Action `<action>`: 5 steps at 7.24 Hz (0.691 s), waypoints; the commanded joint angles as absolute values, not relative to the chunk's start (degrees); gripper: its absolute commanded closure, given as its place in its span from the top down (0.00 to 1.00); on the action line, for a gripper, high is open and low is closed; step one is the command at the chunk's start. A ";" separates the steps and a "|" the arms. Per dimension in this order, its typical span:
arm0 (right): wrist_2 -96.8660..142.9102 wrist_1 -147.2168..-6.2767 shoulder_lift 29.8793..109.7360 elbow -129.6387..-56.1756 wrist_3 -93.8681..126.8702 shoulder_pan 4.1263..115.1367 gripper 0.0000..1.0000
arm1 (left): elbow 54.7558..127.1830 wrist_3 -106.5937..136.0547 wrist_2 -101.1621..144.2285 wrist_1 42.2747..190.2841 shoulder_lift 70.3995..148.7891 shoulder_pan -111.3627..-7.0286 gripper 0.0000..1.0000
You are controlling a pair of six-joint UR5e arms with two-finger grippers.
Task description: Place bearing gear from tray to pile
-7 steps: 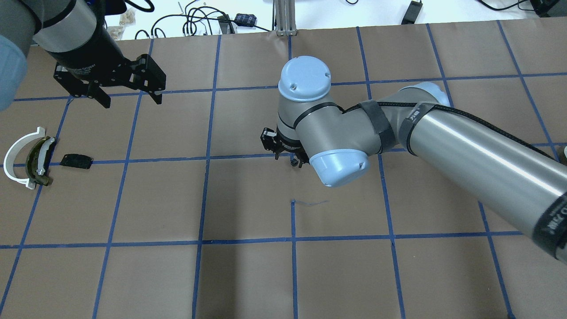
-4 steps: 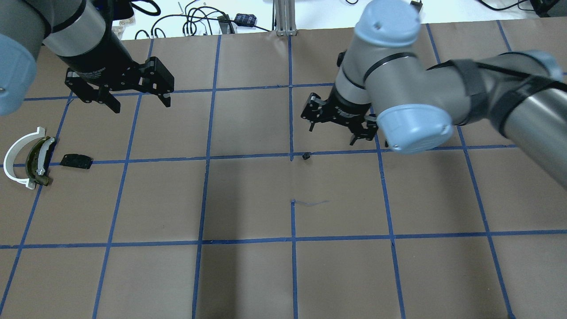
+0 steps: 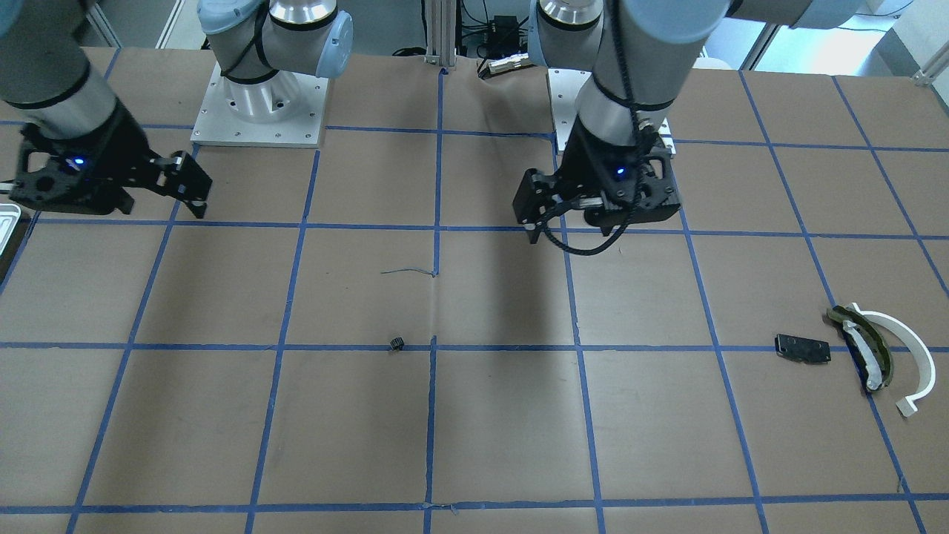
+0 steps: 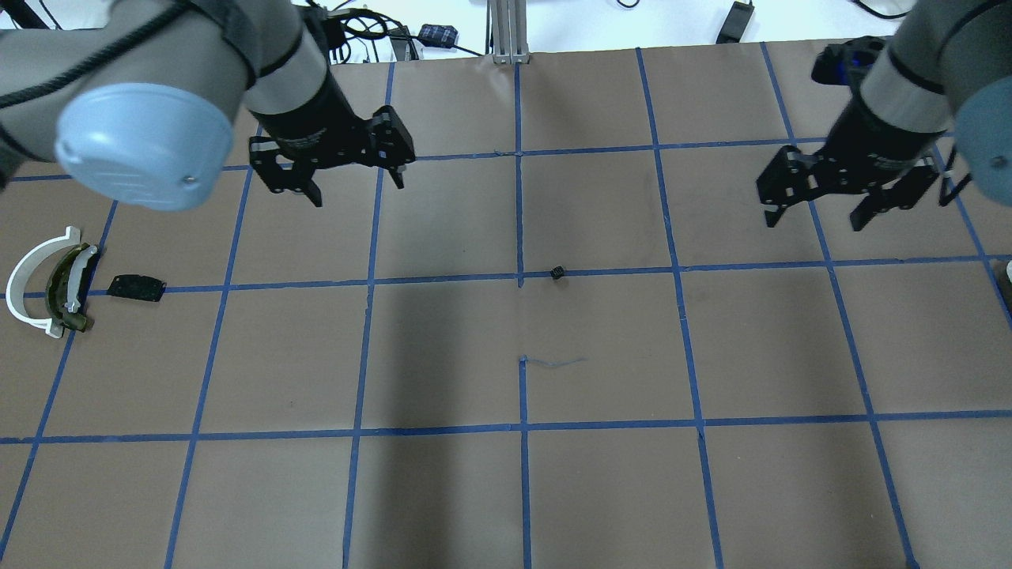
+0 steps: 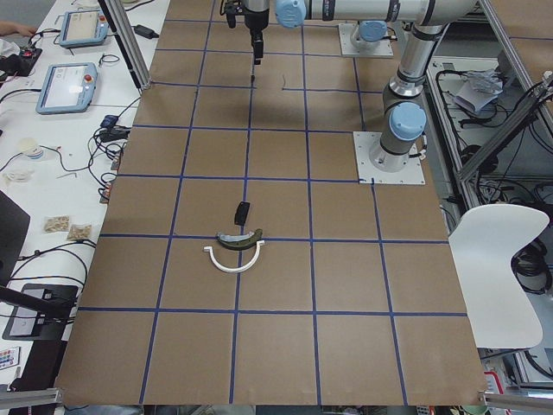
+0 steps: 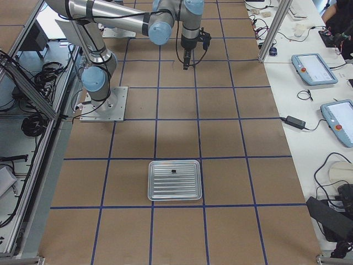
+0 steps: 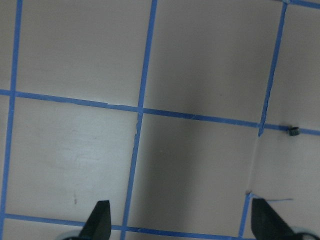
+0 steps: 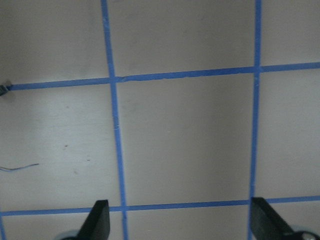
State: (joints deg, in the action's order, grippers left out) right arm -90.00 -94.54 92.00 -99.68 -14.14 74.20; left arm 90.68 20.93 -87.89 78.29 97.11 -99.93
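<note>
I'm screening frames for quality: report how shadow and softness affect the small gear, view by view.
Overhead exterior: the bearing gear is distinct, a broad soft shadow darkening the table just beside it. Left wrist-mounted: hazy, washed out, the gear a tiny dark smudge. Right wrist-mounted: equally soft, the gear clipped by the left edge.

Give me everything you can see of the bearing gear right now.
The bearing gear is a tiny black part, too small to make out any teeth. It lies loose on the brown paper-covered table, at the edge of a blue tape line beside the central grid crossing. Nothing but the table touches it.
</note>
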 commanded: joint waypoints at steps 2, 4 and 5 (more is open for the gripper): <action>-92.81 -101.19 87.40 -98.70 -47.28 51.74 1.00 | 89.83 32.76 -87.89 64.57 108.85 -108.60 1.00; -92.47 -111.50 80.37 -100.19 -63.39 43.02 0.96 | 89.74 45.44 -88.76 60.82 117.47 -111.61 1.00; -91.85 -114.93 76.76 -100.98 -66.15 39.41 0.95 | 88.95 55.10 -88.60 59.43 120.73 -112.14 1.00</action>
